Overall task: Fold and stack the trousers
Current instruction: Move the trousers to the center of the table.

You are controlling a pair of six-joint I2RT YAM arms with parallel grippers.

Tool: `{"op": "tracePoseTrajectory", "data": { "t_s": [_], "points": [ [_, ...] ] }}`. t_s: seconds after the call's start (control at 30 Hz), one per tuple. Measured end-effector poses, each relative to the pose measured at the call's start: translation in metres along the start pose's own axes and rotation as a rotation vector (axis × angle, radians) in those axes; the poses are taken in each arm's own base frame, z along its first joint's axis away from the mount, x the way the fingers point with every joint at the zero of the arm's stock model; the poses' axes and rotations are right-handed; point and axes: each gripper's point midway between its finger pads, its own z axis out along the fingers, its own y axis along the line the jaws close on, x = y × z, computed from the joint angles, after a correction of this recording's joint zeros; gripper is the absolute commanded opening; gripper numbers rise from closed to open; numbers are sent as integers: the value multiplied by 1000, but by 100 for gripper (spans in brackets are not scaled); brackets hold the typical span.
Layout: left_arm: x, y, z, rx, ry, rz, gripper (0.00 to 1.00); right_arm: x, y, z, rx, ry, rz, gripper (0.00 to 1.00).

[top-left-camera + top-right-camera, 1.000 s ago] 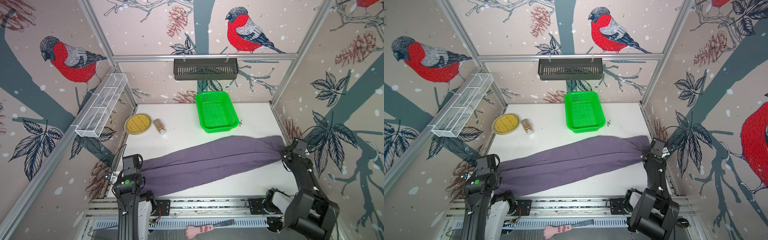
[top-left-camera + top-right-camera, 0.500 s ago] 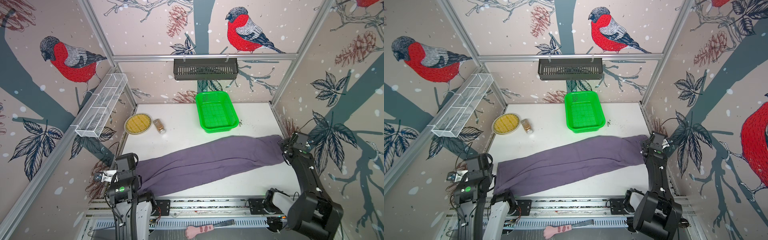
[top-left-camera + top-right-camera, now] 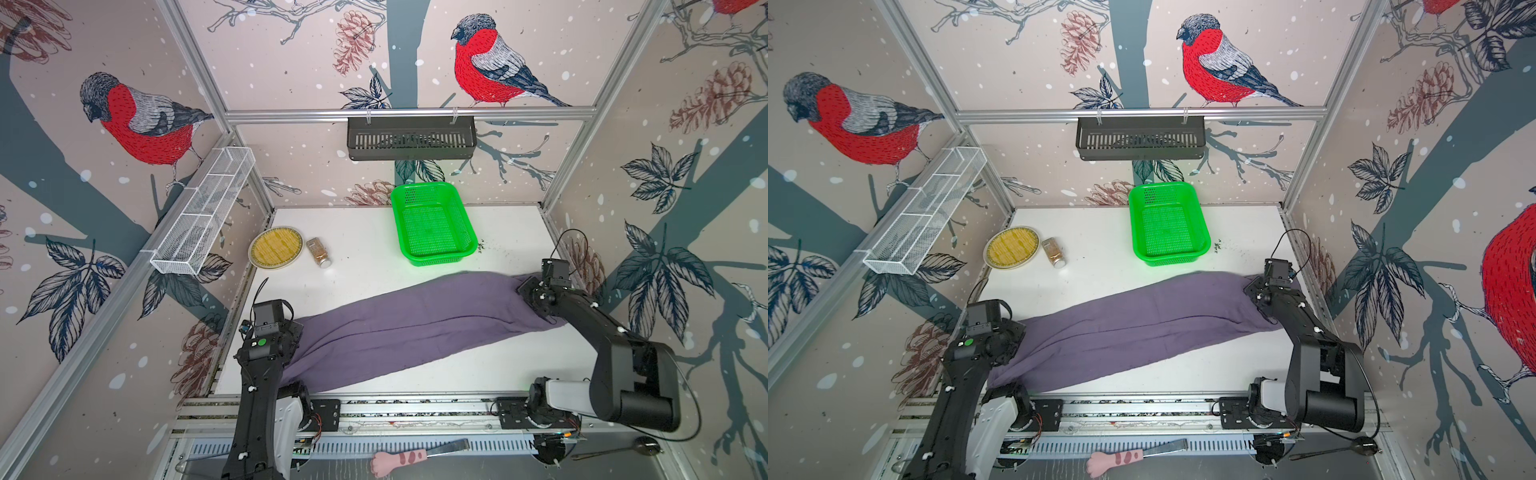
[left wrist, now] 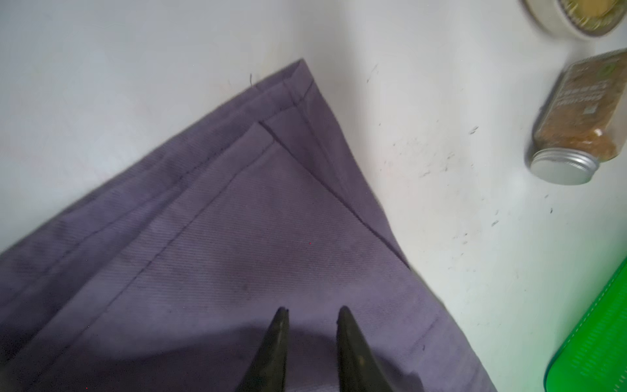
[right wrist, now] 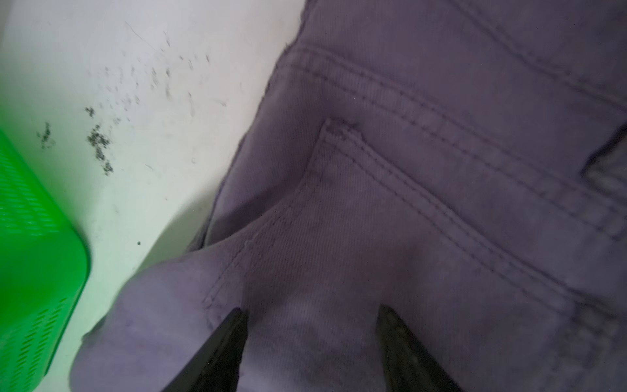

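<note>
The trousers point(image 3: 415, 328) point(image 3: 1142, 328) are dusty purple cloth lying flat in a long band. In both top views they run slantwise across the white table point(image 3: 365, 232), from front left to mid right. My left gripper point(image 4: 312, 310) point(image 3: 286, 330) hovers over the hem end, where two stacked leg hems point(image 4: 271, 112) show. Its jaws stand a narrow gap apart with nothing between them. My right gripper point(image 5: 312, 309) point(image 3: 530, 291) is over the waist end, above a stitched pocket point(image 5: 390, 210). It is wide open and holds no cloth.
A green basket point(image 3: 436, 259) stands just behind the trousers' right half. A yellow plate point(image 3: 276, 248) and a spice jar point(image 3: 318, 252) lie at the back left. A wire rack point(image 3: 203, 212) hangs on the left wall and a black rack point(image 3: 411, 137) on the back rail.
Both grippers were shut on the trousers' ends and have opened and let go. The right gripper has moved leftwards over the waist end. The left gripper drew back, then returned over the hem.
</note>
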Motion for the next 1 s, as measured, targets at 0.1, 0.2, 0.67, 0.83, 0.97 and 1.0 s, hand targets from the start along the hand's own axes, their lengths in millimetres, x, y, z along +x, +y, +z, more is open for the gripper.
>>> {"op": "tracePoseTrajectory", "data": {
  "t_s": [0.1, 0.2, 0.67, 0.83, 0.97, 1.0],
  "points": [
    [13, 11, 15, -18, 47, -1, 25, 9, -6, 10, 20, 27, -5, 65],
    [21, 11, 25, -28, 89, 7, 25, 11, -8, 16, 28, 35, -5, 65],
    [-3, -26, 64, 35, 40, 46, 20, 0, -3, 27, 9, -35, 0, 65],
    [-25, -44, 74, -37, 26, 95, 20, -4, 10, 33, -6, -38, 1, 65],
    [-40, -59, 84, -63, 25, 142, 20, -11, 21, 40, -21, -45, 9, 65],
    [-44, -63, 86, -72, 28, 154, 21, -14, 23, 42, -25, -49, 11, 65]
  ]
}}
